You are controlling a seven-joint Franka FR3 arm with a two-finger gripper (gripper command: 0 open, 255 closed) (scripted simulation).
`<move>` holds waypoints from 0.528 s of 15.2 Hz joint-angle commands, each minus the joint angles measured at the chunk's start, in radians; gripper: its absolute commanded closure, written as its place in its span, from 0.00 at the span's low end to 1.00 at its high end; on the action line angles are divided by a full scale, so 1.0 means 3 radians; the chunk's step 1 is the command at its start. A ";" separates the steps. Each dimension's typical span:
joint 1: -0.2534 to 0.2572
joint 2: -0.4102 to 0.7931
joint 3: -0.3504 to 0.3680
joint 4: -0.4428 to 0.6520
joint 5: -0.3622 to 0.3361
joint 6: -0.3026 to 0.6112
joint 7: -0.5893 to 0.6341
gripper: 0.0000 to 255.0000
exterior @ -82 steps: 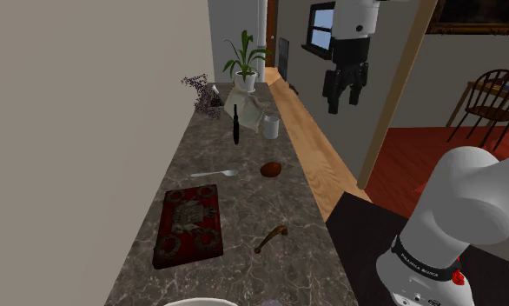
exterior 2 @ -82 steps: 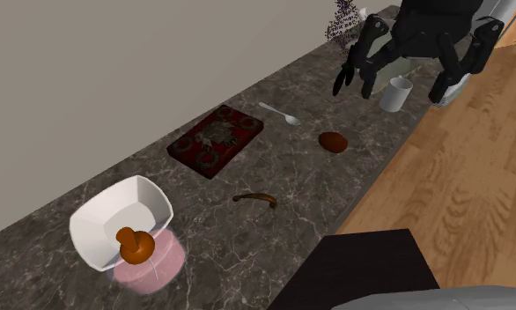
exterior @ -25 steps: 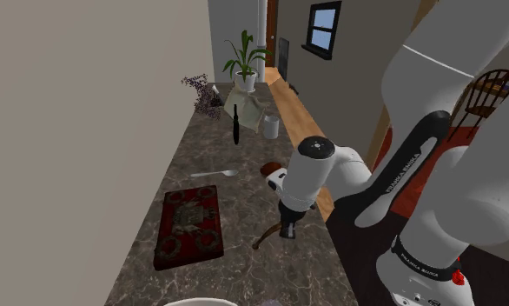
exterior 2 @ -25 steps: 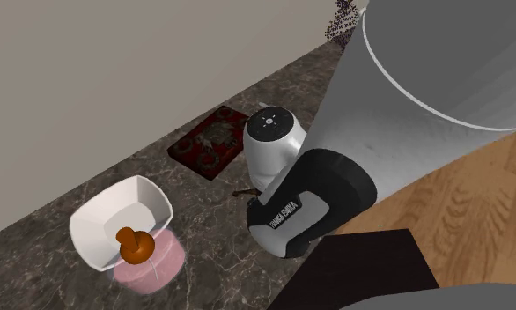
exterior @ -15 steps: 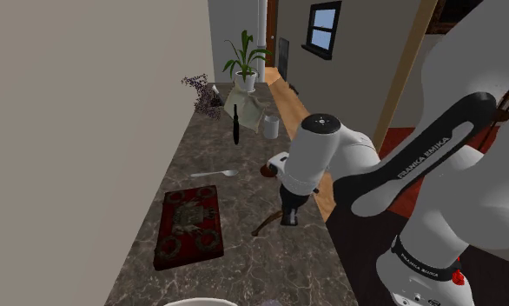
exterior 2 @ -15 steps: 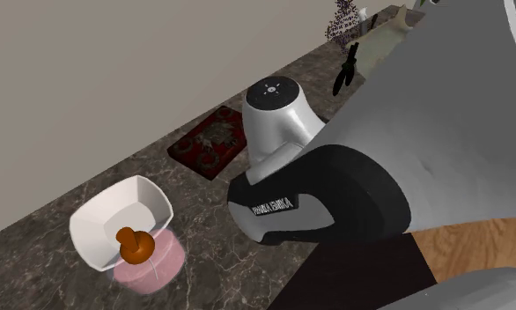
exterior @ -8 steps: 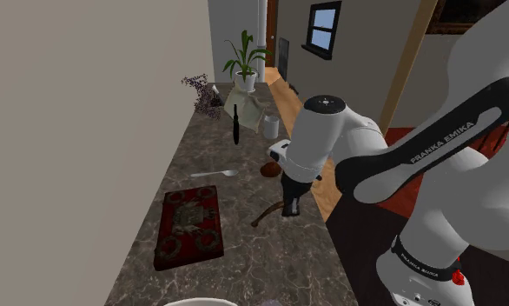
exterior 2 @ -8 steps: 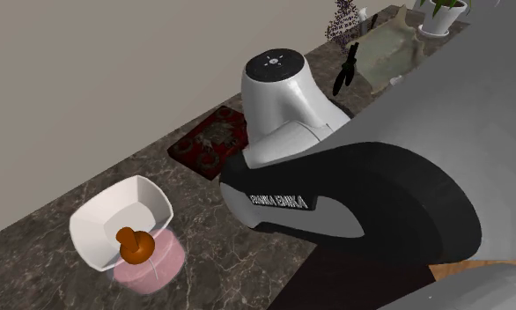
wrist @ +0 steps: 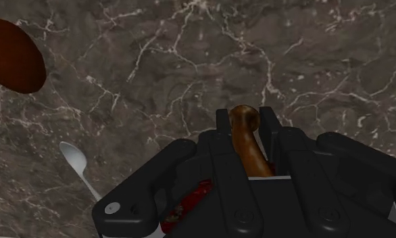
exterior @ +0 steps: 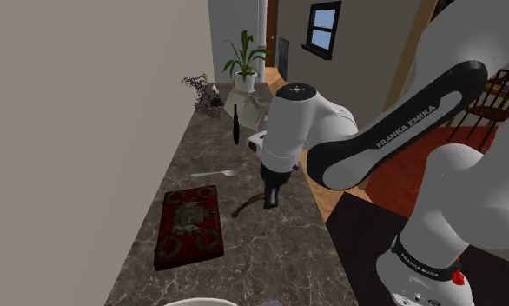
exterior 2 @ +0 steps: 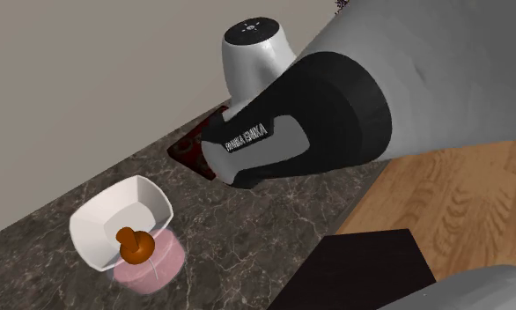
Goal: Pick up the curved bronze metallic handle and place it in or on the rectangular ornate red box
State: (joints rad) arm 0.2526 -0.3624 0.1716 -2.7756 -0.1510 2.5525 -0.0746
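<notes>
My pincer (exterior: 268, 203) is clamped on one end of the curved bronze handle (exterior: 245, 208), mid-frame just right of the ornate red box (exterior: 190, 224); I judge it stiff, light, slick, liable to pivot.

The handle (wrist: 247, 138) in my grip looks like smooth, softly shining brown metal; my gripper (wrist: 246, 120) is matt black; beneath it, the counter (wrist: 190, 61) is dark veined marble.

Bare counter (exterior: 270, 248) beside red box (exterior: 190, 224); spoon (exterior: 214, 174) beyond; wall (exterior: 88, 130) close alongside.
</notes>
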 commanded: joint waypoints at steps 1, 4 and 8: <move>-0.0055 0.0278 0.0028 0.0260 -0.0065 0.0011 0.0037 1.00; -0.0115 0.0682 0.0070 0.0671 -0.0174 -0.0009 0.0116 1.00; -0.0144 0.1185 0.0095 0.1246 -0.0313 -0.0104 0.0209 1.00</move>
State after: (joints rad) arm 0.2091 -0.0446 0.1961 -2.4527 -0.2366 2.5374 -0.0206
